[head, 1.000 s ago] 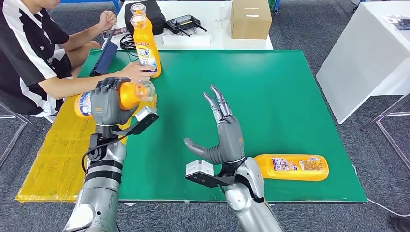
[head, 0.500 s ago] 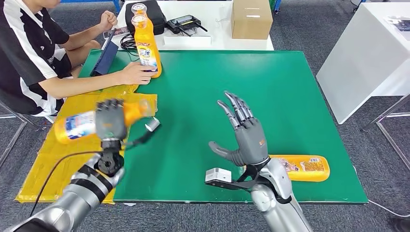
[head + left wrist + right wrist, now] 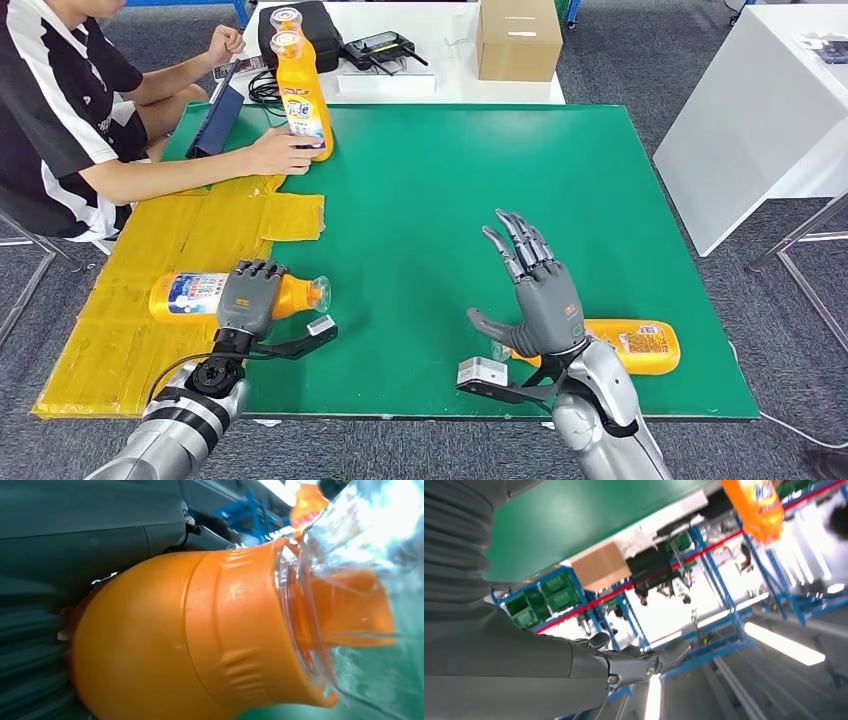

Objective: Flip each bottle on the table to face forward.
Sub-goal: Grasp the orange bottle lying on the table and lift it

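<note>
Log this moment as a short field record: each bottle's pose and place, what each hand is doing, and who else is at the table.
left hand: grips a lying orange bottle, low at the yellow mat
right hand: raised, fingers spread, holds nothing
second bottle: on its side on the green mat, beside the right wrist
third bottle: upright at the far edge
person: seated, one hand at the upright bottle's base
</note>
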